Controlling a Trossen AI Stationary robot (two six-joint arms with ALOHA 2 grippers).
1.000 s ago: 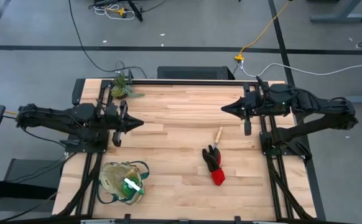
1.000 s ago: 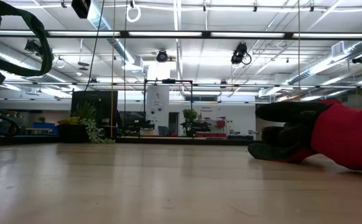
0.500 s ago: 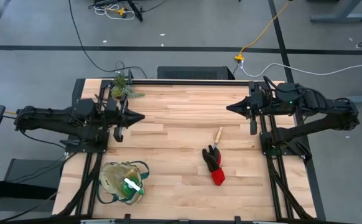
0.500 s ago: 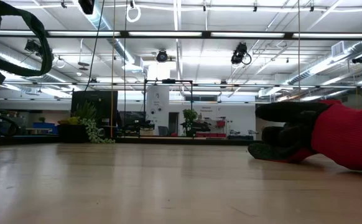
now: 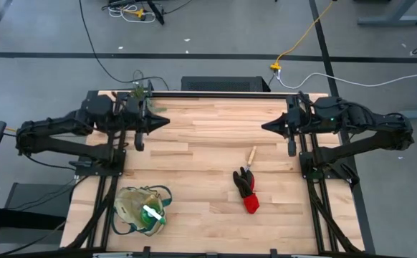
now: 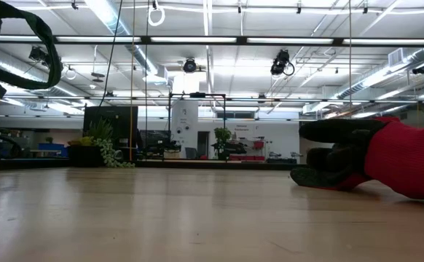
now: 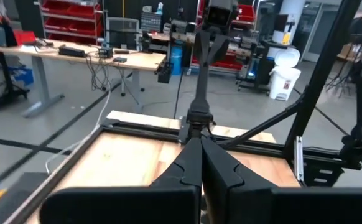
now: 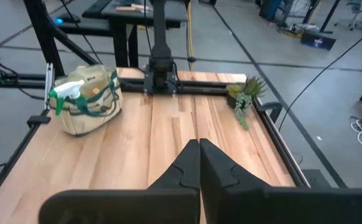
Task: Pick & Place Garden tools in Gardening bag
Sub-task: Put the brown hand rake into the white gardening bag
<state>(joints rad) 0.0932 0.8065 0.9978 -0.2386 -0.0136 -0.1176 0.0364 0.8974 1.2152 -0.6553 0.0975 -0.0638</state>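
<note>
My left pincer [image 5: 167, 122] and right pincer [image 5: 264, 127] hang clenched and empty above the surface [image 5: 208, 154], because the glove bundle [image 5: 246, 190] waits at 5 o'clock and the gardening bag [image 5: 141, 211] at 7 o'clock already holds the green item [image 5: 153, 215].

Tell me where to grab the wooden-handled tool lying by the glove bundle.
Take the wooden-handled tool by its bare handle, coming straight down from above. The handle sticks out toward the table's far edge, clear of the glove bundle, while its other end is hidden against the gloves. The right gripper is nearest.
</note>
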